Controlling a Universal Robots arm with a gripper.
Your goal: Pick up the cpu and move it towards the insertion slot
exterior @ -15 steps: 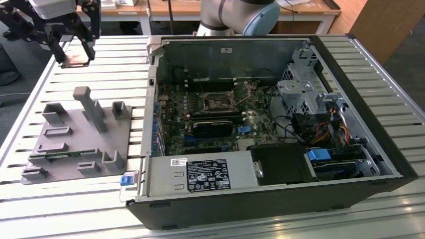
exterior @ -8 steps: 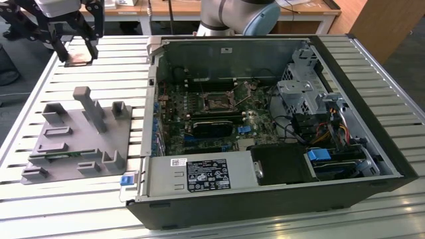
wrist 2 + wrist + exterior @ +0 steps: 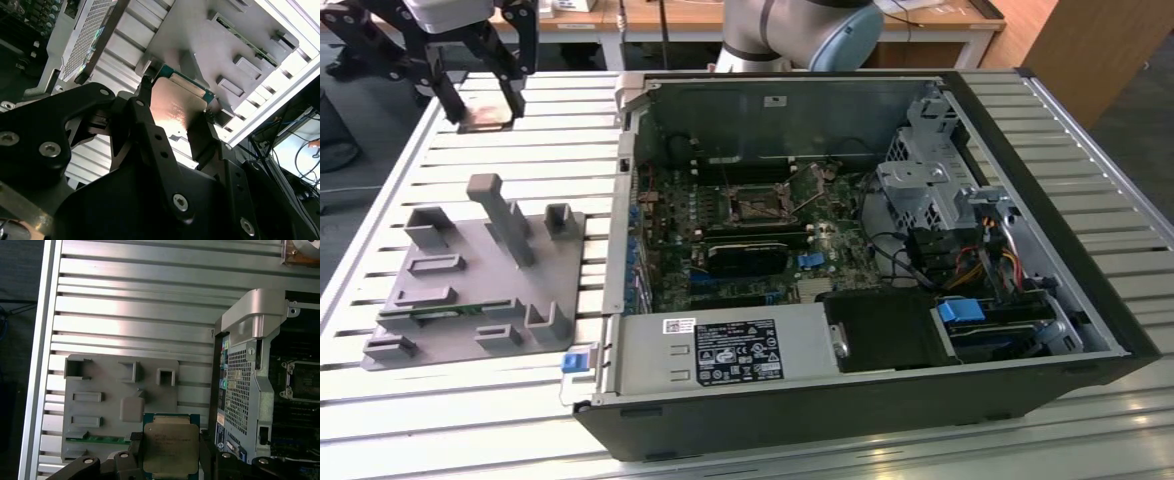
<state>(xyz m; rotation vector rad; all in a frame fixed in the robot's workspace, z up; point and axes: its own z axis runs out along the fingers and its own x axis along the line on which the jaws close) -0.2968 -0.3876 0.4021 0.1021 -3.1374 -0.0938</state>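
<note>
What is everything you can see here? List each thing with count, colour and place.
table: one, silver slatted, under everything
computer case: one, black, open, on the table
insertion slot: one, dark with shiny frame, on the green board inside the computer case
fixture: one, grey, on the table beside the case
memory stick: one, green, in the fixture
cpu: one, silvery-grey, held above the table
gripper: one, black, shut on the cpu

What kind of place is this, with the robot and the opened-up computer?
Probably a robotics lab or test workshop: a robot arm rises at a slotted metal workbench, an open computer case lies on it, and desks sit beyond.
</note>
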